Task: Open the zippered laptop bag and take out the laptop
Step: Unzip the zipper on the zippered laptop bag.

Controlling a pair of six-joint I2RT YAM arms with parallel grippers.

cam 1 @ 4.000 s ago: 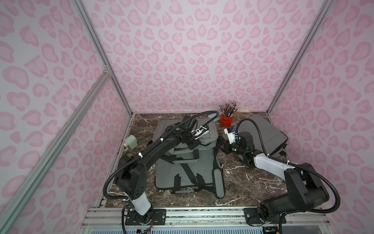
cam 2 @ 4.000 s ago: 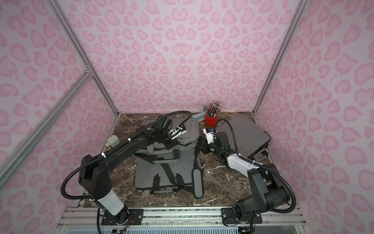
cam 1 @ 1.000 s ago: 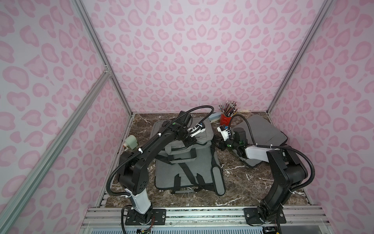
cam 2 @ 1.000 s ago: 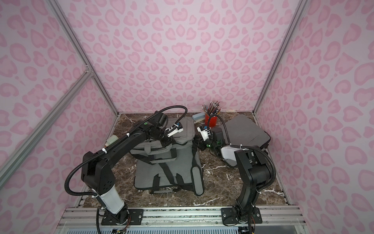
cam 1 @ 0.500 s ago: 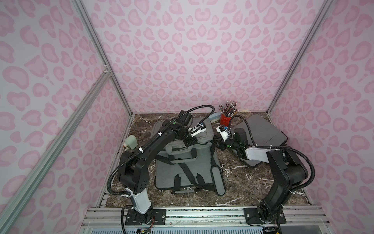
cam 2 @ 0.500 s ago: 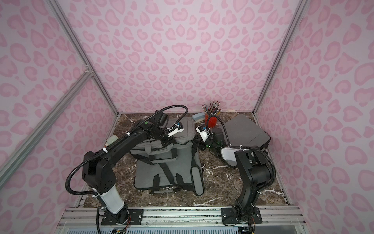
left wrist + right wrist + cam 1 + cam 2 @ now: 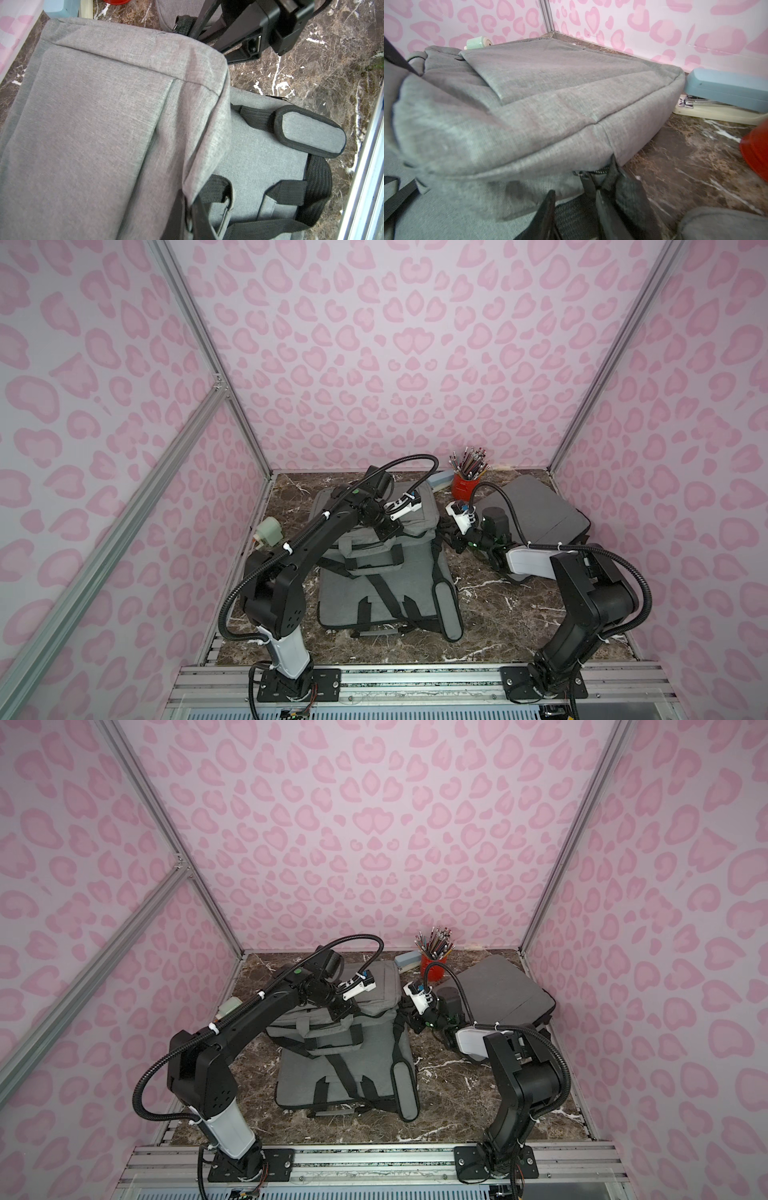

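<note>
Laptop bag [image 7: 386, 572]: it lies in the middle of the table [image 7: 498, 605] with its far end lifted. We see no laptop and judge it is inside.
Left gripper [image 7: 390, 529]: pinched tight on the bag's raised flap edge.
Right gripper [image 7: 449, 537]: jaws partly apart at the bag's corner by the zip [image 7: 583, 172], with nothing clearly between them.
Risk: we may pinch strap webbing instead of the pull, so the zip will not run. A slipping left hold would drop the flap.

Pink leopard-print walls [image 7: 395, 344] on three sides; aluminium posts [image 7: 195, 319] in corners; dark marble tabletop [image 7: 519, 614], white veins.
</note>
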